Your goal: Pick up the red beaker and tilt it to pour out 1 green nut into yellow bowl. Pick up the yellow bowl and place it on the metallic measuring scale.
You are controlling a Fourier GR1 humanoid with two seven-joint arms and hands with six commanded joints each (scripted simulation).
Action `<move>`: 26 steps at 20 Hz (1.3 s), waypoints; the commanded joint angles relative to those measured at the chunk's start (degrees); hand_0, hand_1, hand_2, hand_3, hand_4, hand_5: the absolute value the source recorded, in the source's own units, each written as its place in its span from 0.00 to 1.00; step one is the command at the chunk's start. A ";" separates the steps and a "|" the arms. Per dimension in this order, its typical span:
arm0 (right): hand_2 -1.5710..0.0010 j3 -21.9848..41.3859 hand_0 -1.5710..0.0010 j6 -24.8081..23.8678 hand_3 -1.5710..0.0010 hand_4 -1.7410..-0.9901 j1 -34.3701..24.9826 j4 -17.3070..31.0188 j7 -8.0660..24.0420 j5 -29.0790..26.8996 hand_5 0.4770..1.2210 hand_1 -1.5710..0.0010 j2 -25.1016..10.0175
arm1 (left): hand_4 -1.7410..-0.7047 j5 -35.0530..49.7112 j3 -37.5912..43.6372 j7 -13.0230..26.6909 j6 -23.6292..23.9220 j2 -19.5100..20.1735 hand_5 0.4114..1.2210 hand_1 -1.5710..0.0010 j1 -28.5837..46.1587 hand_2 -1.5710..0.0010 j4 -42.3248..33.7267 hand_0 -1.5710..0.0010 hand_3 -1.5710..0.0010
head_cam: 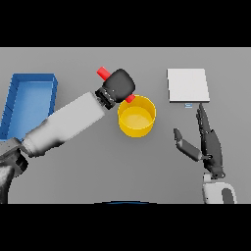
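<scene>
My left hand (119, 84) is shut on the red beaker (103, 73), which lies tilted; its red ends show above-left of the hand and below-right at the rim of the yellow bowl (137, 116). The bowl stands at the table's middle, and I cannot see a green nut in it. The metallic measuring scale (188, 85) lies flat at the back right. My right hand (210, 143) rests open to the right of the bowl, fingers pointing toward the scale, touching nothing.
A blue bin (29, 102) stands at the left edge, beside my left forearm. Bare grey table lies between the bowl and the scale.
</scene>
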 commanded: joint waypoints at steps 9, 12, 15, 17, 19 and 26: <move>1.00 0.66 1.00 -1.59 1.00 0.63 0.25 0.17 1.19 2.45 0.15 1.00 0.40 | 0.00 -5.83 -9.40 -3.04 -2.77 -0.40 1.00 0.00 -7.73 0.00 3.54 0.00 0.01; 1.00 0.67 1.00 -2.64 1.00 0.67 0.04 0.72 1.09 3.92 0.14 1.00 0.16 | 0.00 -6.98 -12.64 -4.57 -4.98 -1.16 1.00 0.00 -10.19 0.00 5.03 0.00 0.00; 1.00 0.51 1.00 -2.20 1.00 0.70 0.18 0.05 0.07 3.26 0.15 1.00 -0.10 | 0.01 -8.36 -15.97 -7.02 -4.18 -1.44 1.00 0.00 -12.18 0.00 7.01 0.00 0.00; 1.00 1.18 1.00 -2.30 1.00 0.71 0.73 -0.36 -0.72 3.91 0.15 1.00 0.19 | 0.01 -9.31 -18.06 -8.22 -3.04 -2.19 1.00 0.00 -13.36 0.00 8.02 0.00 0.00; 1.00 0.80 1.00 -2.32 1.00 0.71 0.46 -0.09 -0.60 3.63 0.16 1.00 0.02 | 0.01 -9.92 -19.66 -8.90 -2.59 -2.86 1.00 0.00 -14.57 0.00 8.64 0.00 0.00; 1.00 1.61 1.00 -3.59 1.00 0.72 0.33 1.00 -1.99 5.50 0.15 1.00 0.76 | 0.06 -6.76 -16.76 -11.52 -0.72 1.55 1.00 0.00 -24.06 0.11 11.17 0.00 0.04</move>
